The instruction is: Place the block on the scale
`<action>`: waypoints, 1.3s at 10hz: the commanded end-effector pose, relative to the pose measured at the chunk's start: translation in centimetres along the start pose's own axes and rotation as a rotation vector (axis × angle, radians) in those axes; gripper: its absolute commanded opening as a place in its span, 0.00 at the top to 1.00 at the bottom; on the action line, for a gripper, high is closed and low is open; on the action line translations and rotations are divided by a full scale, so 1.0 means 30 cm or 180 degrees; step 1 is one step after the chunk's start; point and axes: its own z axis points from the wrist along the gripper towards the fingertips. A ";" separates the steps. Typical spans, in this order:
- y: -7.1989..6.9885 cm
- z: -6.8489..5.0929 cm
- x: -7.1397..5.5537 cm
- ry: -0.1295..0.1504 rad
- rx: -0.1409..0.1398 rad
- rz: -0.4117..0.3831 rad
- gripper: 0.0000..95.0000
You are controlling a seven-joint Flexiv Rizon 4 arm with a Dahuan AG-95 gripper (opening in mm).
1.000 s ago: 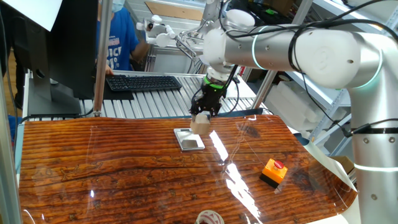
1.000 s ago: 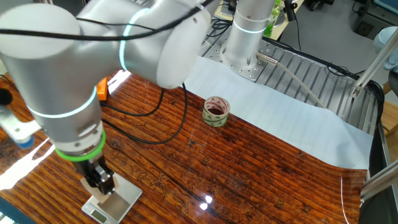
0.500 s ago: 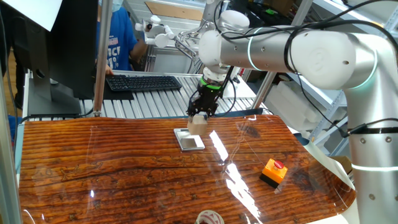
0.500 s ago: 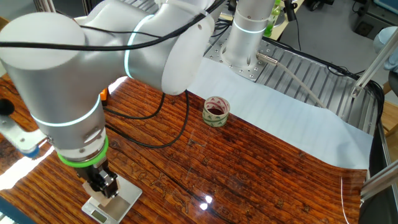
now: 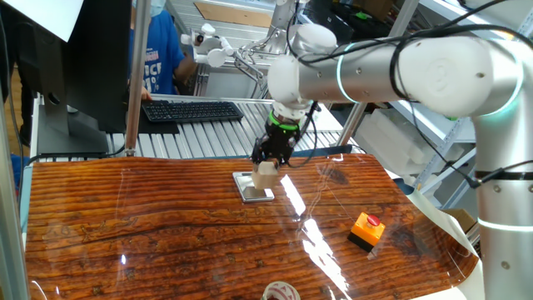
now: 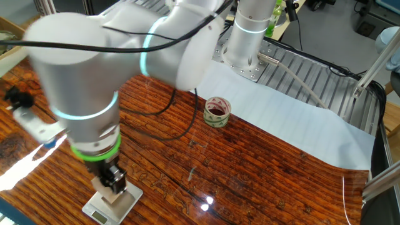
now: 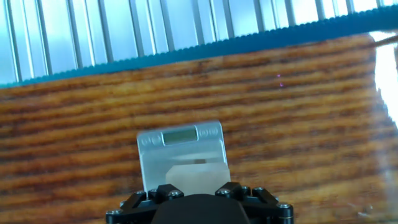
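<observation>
In one fixed view my gripper [image 5: 267,167] is shut on the block [image 5: 266,176], a small light-tan wooden cube. It holds the cube low over the scale [image 5: 248,191], a flat silver-grey square plate on the wooden table. I cannot tell whether the cube touches the plate. The other fixed view shows the gripper [image 6: 113,187] pointing straight down, the block [image 6: 113,199] at the plate of the scale [image 6: 129,199]. In the hand view the block [image 7: 196,175] covers the near part of the scale [image 7: 154,163]; the black fingers show on both sides of the block.
An orange box with a red button [image 5: 366,229] lies at the table's right. A roll of tape [image 6: 217,111] stands mid-table beside a white sheet. A keyboard [image 5: 191,110] and a person in blue [image 5: 160,50] are beyond the far edge, on the metal rollers [image 7: 186,25].
The gripper has carried the block from just beyond the scale's far corner down over its plate. Its jaws have stayed the same on the cube.
</observation>
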 end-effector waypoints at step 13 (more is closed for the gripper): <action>0.003 -0.007 -0.040 0.0210 0.0048 0.0268 1.00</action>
